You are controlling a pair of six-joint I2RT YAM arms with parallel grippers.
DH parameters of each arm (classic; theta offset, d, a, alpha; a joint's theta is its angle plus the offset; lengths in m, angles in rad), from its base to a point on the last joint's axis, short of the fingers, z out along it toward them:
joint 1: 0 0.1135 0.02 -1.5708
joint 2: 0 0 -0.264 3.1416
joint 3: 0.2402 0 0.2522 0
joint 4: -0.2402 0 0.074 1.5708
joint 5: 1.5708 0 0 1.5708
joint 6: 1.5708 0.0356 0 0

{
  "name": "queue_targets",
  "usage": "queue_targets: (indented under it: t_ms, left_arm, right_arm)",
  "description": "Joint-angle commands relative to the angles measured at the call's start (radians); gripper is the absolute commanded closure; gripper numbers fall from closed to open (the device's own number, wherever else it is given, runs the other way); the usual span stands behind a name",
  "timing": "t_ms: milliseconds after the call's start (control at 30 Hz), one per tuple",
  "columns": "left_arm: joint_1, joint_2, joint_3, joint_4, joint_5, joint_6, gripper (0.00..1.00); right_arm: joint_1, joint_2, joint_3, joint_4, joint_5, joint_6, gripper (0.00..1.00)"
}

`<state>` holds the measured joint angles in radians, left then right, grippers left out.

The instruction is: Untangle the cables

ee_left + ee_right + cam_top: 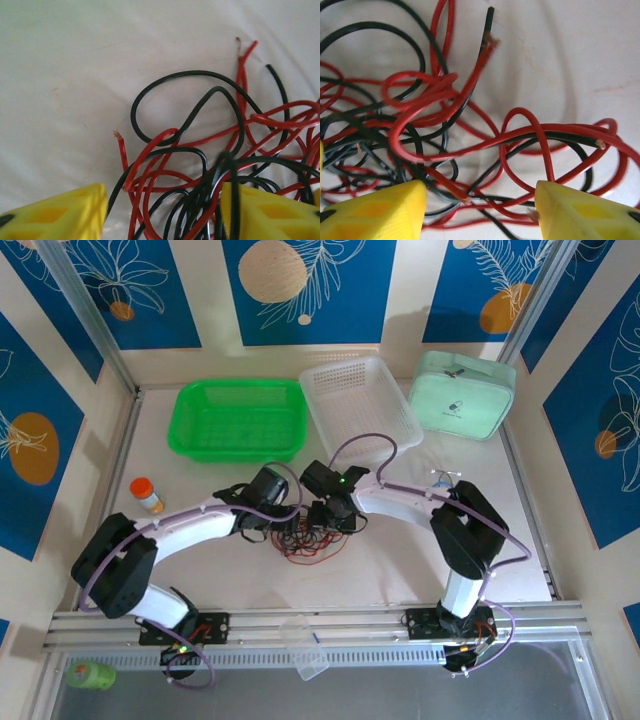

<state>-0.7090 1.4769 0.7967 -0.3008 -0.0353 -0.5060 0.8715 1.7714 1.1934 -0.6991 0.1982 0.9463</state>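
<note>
Looked down on the white table (400, 575). Noted along its far edge, left to right, a green basket (238, 425), a white basket (360, 400) just beside it, and a mint case (462, 392). Found the left arm (190, 530) and the right arm (410, 502) reaching in toward the middle, wrists close together. Found the cables (312, 542) there, a loose red-and-black heap on the table just on the near side of both wrists (loops over loops in both wrist views). Saw the left gripper (162, 186) with fingers well apart, strands crossing the gap, one black strand lying across a finger, nothing pinched. Saw the right gripper (480, 182) likewise spread, wires lying between its fingers, none clamped. Spotted a small orange bottle (147, 494) at the left, well apart from the heap.
</note>
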Motion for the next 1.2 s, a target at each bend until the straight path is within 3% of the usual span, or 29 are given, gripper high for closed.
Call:
queue_targets:
  t_ms: [0, 100, 233, 400, 500, 700, 800, 900, 1100, 1167]
  left_arm:
    - [0.003, 0.034, -0.051, 0.038, -0.02, -0.03, 0.51]
    - [0.003, 0.033, -0.104, 0.062, -0.054, -0.063, 0.66]
    - [0.016, -0.017, -0.169, 0.063, -0.112, -0.094, 0.73]
    - [0.064, -0.134, -0.272, 0.121, -0.124, -0.131, 0.73]
    - [0.102, -0.191, -0.349, 0.233, -0.068, -0.146, 0.64]
    - [0.135, -0.132, -0.426, 0.413, 0.019, -0.179, 0.6]
    - [0.142, -0.089, -0.445, 0.448, 0.011, -0.199, 0.62]
    - [0.152, -0.148, -0.451, 0.407, -0.03, -0.2, 0.62]
    - [0.152, -0.437, -0.294, 0.034, -0.189, -0.063, 0.48]
    - [0.154, -0.494, -0.229, -0.058, -0.22, -0.019, 0.43]
  right_arm:
    - [0.002, 0.038, -0.043, 0.079, -0.02, 0.087, 0.45]
    - [-0.009, 0.031, -0.096, 0.135, -0.003, 0.123, 0.53]
    - [-0.043, -0.034, -0.203, 0.199, 0.021, 0.148, 0.64]
    - [-0.107, -0.164, -0.39, 0.346, -0.014, 0.168, 0.79]
    - [-0.159, -0.211, -0.506, 0.467, -0.085, 0.195, 0.87]
    - [-0.203, -0.198, -0.649, 0.668, -0.186, 0.268, 0.98]
    - [-0.206, -0.186, -0.656, 0.656, -0.191, 0.275, 0.98]
    - [-0.226, -0.252, -0.635, 0.558, -0.165, 0.224, 0.96]
    - [-0.239, -0.514, -0.487, 0.157, 0.025, 0.05, 0.83]
    - [-0.245, -0.577, -0.449, 0.083, 0.038, 0.006, 0.73]
